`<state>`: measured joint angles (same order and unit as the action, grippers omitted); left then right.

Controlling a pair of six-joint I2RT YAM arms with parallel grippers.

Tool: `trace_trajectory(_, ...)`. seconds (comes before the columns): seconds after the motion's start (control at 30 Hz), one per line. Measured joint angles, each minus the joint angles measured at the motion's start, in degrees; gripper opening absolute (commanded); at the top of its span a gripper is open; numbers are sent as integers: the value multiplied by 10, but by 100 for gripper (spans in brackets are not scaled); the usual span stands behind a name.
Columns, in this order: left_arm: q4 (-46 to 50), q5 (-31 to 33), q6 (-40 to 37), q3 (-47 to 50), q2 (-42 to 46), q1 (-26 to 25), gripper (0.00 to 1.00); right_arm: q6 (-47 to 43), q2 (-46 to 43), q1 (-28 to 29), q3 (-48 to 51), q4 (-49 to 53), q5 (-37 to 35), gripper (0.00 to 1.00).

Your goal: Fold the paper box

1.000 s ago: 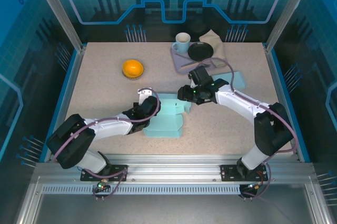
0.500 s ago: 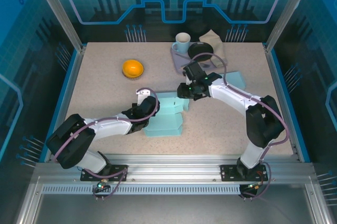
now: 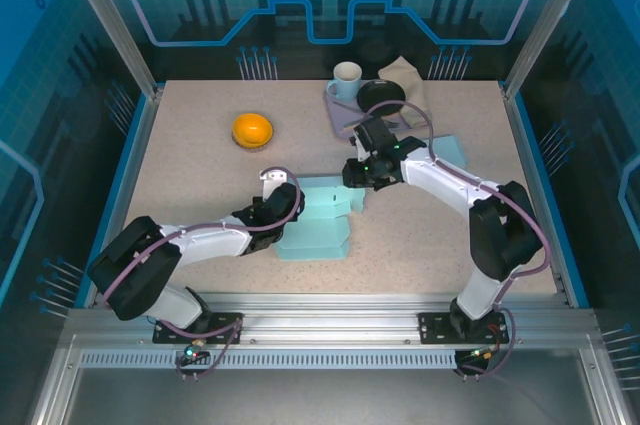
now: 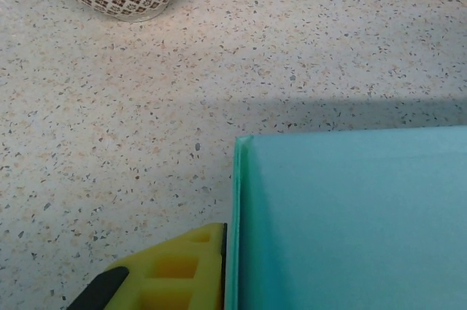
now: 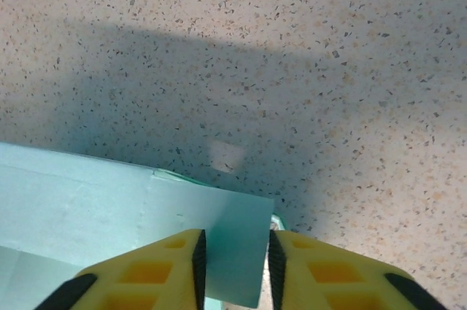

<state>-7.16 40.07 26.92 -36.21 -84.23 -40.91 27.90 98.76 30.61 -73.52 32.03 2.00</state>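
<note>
At the middle of the table, the right gripper stands at the far right corner of the box. In the right wrist view its yellow fingers stand narrow, with a teal flap of the box showing in the gap between them. Whether they pinch that flap cannot be told.

The left gripper sits at the box's left side. Its wrist view shows one yellow finger pressed against the outside of an upright teal wall; the other finger is hidden behind that wall, so the grip is closed on the box.

The box lies partly folded between the two arms. Beyond it on the left stands a patterned bowl holding something orange. At the far edge sits a tray with a mug and a black dish. Another teal piece lies to the right.
</note>
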Motion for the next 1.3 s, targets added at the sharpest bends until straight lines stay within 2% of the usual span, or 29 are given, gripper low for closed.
trace_trajectory(0.17,1,0,0,0,0,0,14,-14,17,-4,-14,1,-6,30)
trace_trajectory(0.57,0,-3,2,0,0,0,14,-79,18,-3,-14,9,-19,27)
trace_trajectory(0.63,0,-5,2,0,0,0,14,-96,21,-3,-18,16,-17,30)
trace_trajectory(0.7,0,-7,2,0,0,0,14,-113,24,-3,-22,21,-16,38)
trace_trajectory(0.77,0,-10,2,0,0,0,14,-126,24,-3,-22,28,-16,39)
trace_trajectory(1.13,5,-18,5,0,0,-1,14,-140,39,-10,-30,36,9,36)
trace_trajectory(1.3,5,-17,18,0,0,-1,14,-113,41,-1,-22,32,61,28)
